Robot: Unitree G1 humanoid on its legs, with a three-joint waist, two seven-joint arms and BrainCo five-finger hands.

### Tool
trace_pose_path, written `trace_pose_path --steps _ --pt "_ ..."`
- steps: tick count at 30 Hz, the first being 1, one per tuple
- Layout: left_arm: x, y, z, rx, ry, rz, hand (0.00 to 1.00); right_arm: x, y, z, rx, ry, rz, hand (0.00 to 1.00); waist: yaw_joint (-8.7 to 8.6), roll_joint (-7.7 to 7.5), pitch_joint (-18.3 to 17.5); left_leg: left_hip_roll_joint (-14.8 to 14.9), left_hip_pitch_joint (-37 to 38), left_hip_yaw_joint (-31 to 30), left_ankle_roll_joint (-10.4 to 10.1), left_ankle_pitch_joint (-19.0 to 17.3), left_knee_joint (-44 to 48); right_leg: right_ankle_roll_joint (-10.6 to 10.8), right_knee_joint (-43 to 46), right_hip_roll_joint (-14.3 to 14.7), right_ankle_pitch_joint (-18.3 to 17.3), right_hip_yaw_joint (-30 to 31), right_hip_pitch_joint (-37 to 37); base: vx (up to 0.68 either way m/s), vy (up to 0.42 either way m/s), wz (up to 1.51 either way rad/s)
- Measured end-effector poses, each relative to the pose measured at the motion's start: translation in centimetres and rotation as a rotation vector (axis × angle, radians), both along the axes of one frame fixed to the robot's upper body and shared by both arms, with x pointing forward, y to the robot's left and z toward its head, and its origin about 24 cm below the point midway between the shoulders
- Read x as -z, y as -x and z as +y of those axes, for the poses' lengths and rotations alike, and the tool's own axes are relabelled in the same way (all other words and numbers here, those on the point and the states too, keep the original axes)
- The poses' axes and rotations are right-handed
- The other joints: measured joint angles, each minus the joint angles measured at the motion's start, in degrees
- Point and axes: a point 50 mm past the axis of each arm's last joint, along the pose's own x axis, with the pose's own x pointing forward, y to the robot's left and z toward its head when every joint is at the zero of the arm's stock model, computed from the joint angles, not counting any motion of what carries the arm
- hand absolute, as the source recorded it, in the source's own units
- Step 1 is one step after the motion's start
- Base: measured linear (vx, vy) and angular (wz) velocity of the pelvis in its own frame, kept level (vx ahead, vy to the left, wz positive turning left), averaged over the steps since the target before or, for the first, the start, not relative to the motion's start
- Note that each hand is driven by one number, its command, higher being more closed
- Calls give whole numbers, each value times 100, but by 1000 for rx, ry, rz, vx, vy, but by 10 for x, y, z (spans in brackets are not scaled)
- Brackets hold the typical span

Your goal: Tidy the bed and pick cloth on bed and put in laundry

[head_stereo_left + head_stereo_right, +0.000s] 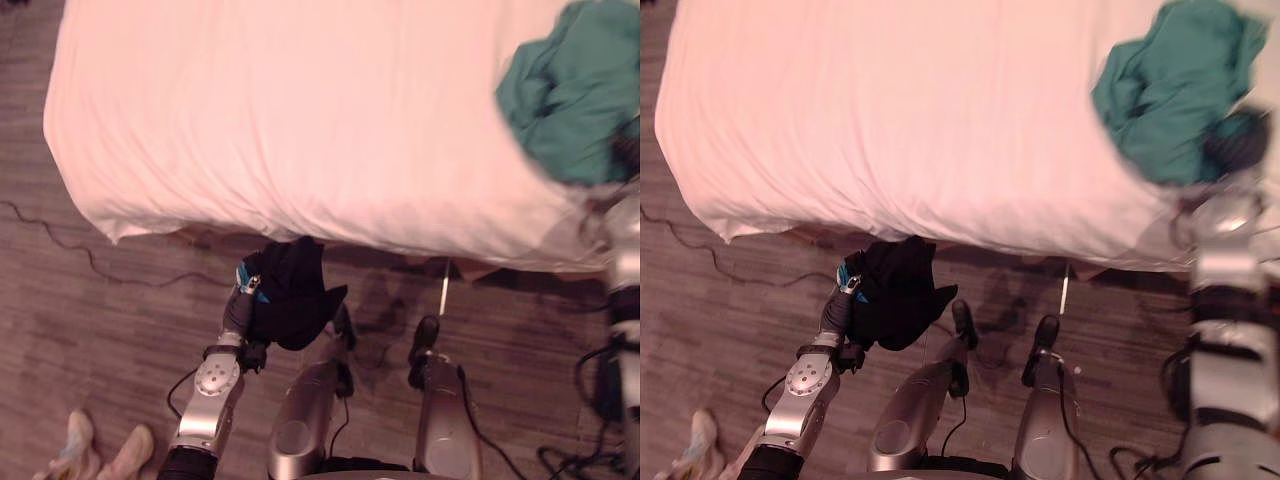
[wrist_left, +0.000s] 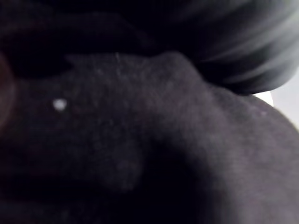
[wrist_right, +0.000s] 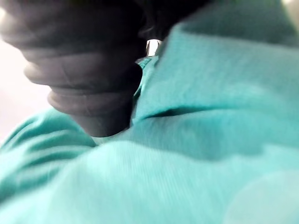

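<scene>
Wood floor lies under our left hand, buried in a black cloth just off the bed's near edge. Our right hand meets a teal cloth on the bed. The left grips its cloth; we cannot tell whether the right does.

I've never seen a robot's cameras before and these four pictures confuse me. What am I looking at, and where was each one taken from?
This is a humanoid robot standing at a bed. The two wide pictures come from cameras in its head, looking down. The two close-ups come from cameras on its wrists. A teal cloth lies crumpled on the bed, with the right robot hand against it; the right wrist picture shows that fabric close up. A black cloth hangs from the left robot hand, above the floor beside the bed; the left wrist picture shows its dark fabric.
</scene>
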Motion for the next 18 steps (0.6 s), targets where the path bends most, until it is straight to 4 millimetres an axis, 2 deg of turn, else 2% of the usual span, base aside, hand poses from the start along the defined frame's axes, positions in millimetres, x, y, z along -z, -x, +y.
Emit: trace_pose_path --steps 1,2,3,4,5,9,13,18 --pt "3 2 0 2 -5 14 100 14 1 9 -38 -43 14 100 -42 -63 -90 21 54 6 -10 -22 -9 0 -22 23 -17 -10 63 79 -109 -13" --pt "8 7 1 12 -30 47 100 52 9 29 -108 -151 60 100 -70 -232 -303 80 218 52 -68 -90 -23 -10 -112 100 -35 0 238 104 -112 -16" --pt "14 11 2 23 -45 78 100 78 19 42 -145 -227 98 100 -71 -357 -462 124 368 93 -90 -144 -38 -14 -185 162 -49 26 396 110 -110 -20" --pt "18 12 2 26 -50 99 100 93 25 49 -167 -265 129 100 -70 -423 -558 138 464 120 -71 -158 -62 -6 -220 184 -65 34 479 121 -95 -16" --pt "26 16 3 24 -52 141 100 118 38 59 -187 -333 173 100 -76 -533 -755 150 643 138 -94 -175 -132 5 -276 215 -95 42 645 123 -72 -11" --pt "41 28 5 -34 -19 217 100 174 78 73 -195 -467 336 100 -94 -680 -1162 172 969 167 -145 -261 -142 30 -547 287 -78 56 1080 113 -39 -4" --pt "46 35 7 -51 -5 246 100 194 95 78 -180 -585 369 100 -115 -674 -1284 173 1204 185 -158 -269 -143 66 -735 311 -28 47 1399 62 -5 0" --pt "54 48 11 -103 28 282 100 198 97 92 -211 -706 332 100 -72 -640 -1499 243 1226 142 -243 -333 -179 48 -1074 426 131 19 1568 0 0 0"
